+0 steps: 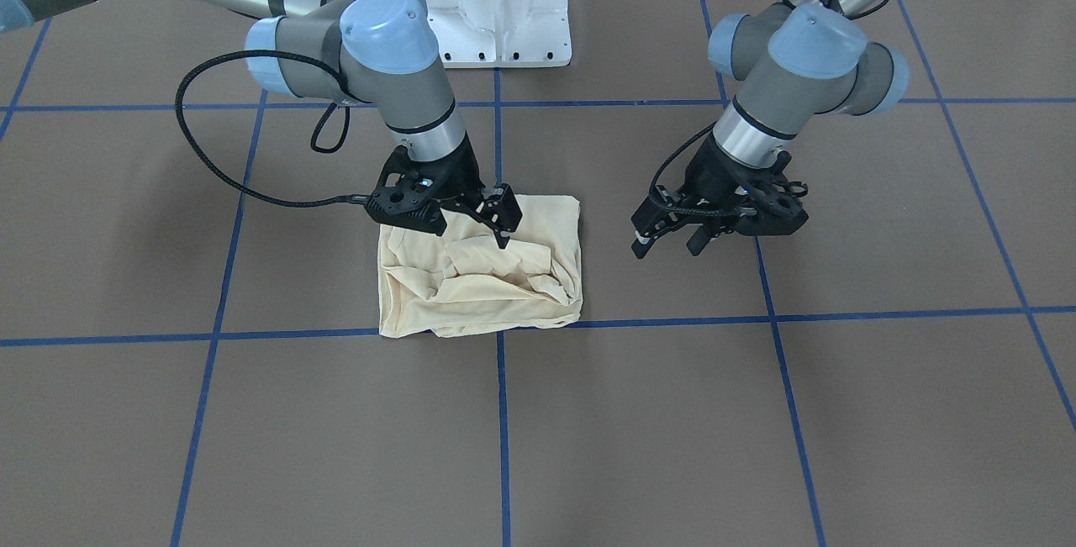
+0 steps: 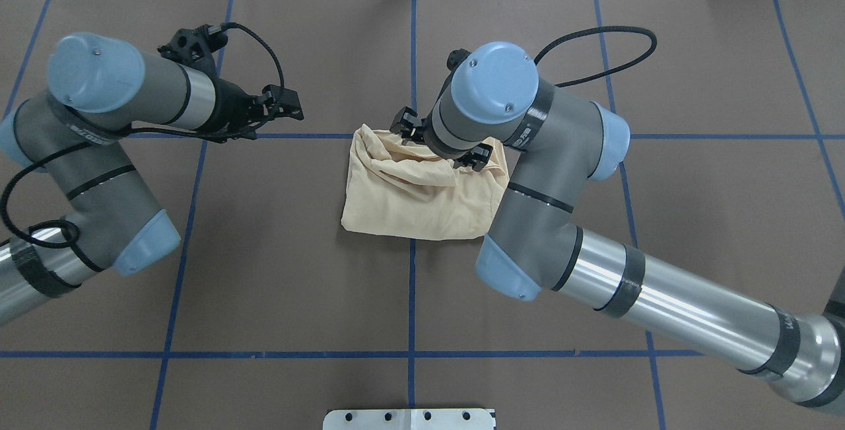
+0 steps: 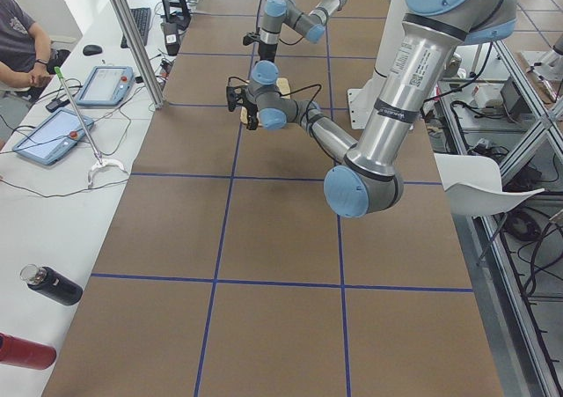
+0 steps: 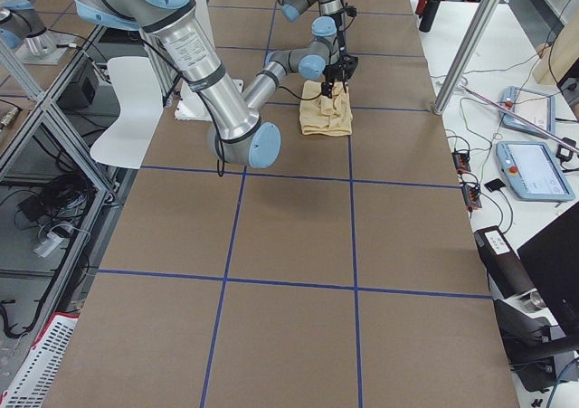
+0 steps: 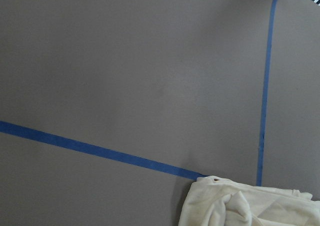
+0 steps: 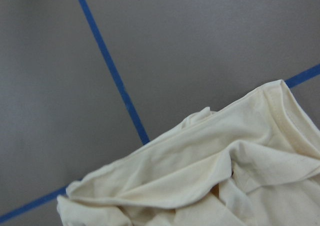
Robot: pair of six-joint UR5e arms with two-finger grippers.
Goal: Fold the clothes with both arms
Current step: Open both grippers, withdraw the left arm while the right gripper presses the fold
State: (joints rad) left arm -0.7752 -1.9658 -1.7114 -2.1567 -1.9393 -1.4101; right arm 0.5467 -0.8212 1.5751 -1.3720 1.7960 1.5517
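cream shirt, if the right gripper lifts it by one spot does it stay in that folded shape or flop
The shirt would probably flop: its thin fabric already lies in soft wrinkles. It likely unfolds, since the right gripper would lift only one layer. It looks light.

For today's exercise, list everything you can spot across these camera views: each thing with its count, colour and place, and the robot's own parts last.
T-shirt: one, cream-yellow, folded bundle mid-table.
Table: one, brown, blue grid lines.
Pedestal base: one, white, robot's side.
Tablets: two, blue-edged, side bench.
Bottles: two, one black, one red, side bench.
Person: one, seated by bench.
Right gripper: black, jaws open, above the shirt.
Left gripper: black, jaws open, beside the shirt.
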